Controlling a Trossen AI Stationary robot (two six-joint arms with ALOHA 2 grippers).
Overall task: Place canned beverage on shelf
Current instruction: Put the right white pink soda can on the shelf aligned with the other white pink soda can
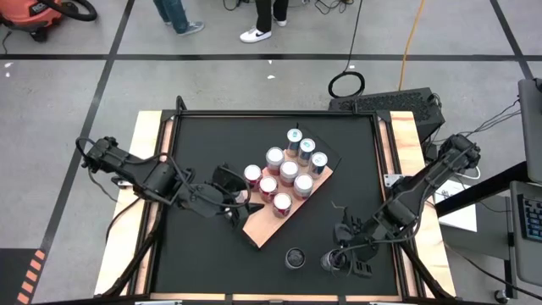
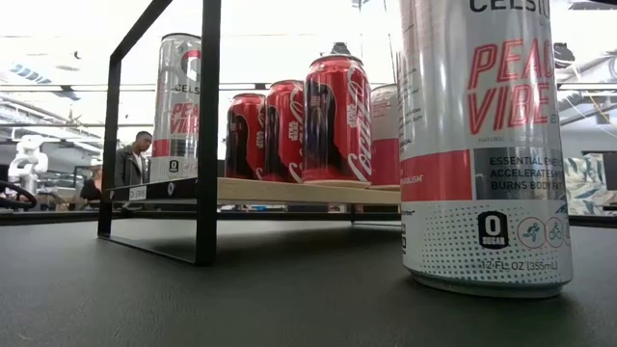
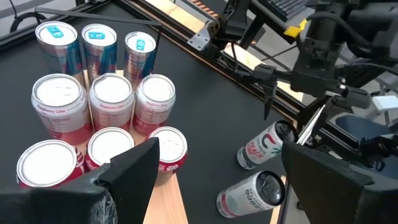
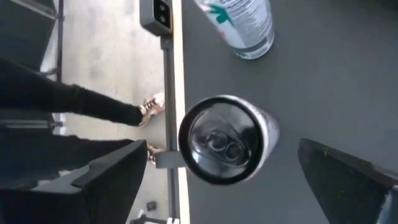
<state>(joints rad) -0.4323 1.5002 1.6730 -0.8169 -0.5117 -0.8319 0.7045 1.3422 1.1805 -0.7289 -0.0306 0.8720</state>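
My left gripper (image 1: 227,202) hangs over the near-left end of the shelf (image 1: 264,229), fingers spread wide and holding nothing — just beside the red cans (image 1: 269,187). Nine cans stand on the board in three rows, the blue-topped ones (image 1: 306,147) farthest back. Further right, two loose cans stand on the black tabletop (image 1: 203,263) — my right gripper (image 1: 343,254) straddles one can (image 4: 227,139), fingers open on either side, not touching it. The other can (image 1: 295,257) stands just beside it.

Two dark arms
Black jointed links with looped cables (left arm (image 1: 140,174), right arm (image 1: 423,186)); blocky matte fingers (image 3: 134,171).
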